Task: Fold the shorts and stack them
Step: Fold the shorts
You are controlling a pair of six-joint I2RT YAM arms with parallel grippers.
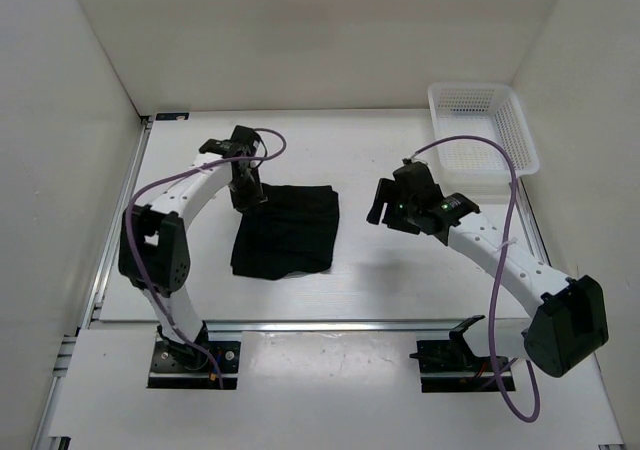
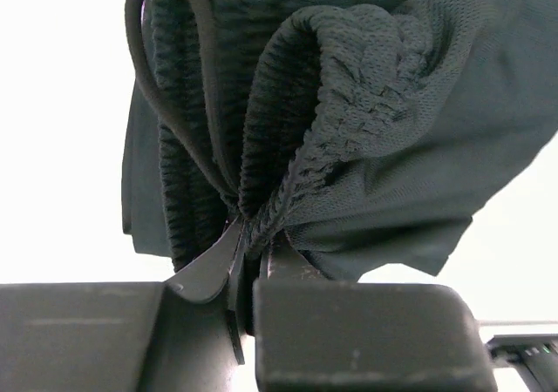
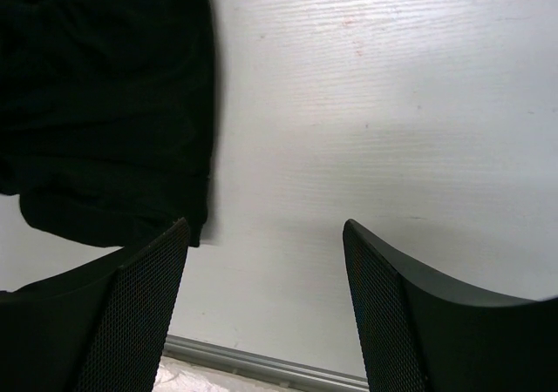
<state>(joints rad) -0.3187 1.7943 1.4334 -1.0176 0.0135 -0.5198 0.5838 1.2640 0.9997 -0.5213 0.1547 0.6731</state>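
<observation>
The black shorts (image 1: 288, 230) lie folded into a rough rectangle on the white table, left of centre. My left gripper (image 1: 248, 198) sits at their far left corner, shut on the bunched elastic waistband (image 2: 288, 183), with the drawstring (image 2: 174, 104) looping up beside it. In the left wrist view the fabric puckers into the closed jaws. My right gripper (image 1: 378, 208) hovers to the right of the shorts, open and empty; its wrist view shows the shorts' edge (image 3: 105, 104) at the upper left, apart from the fingers (image 3: 139, 305).
A white mesh basket (image 1: 483, 128) stands at the back right corner. White walls close in the table on three sides. A metal rail (image 1: 330, 324) runs along the table's near edge, and another one down the left side.
</observation>
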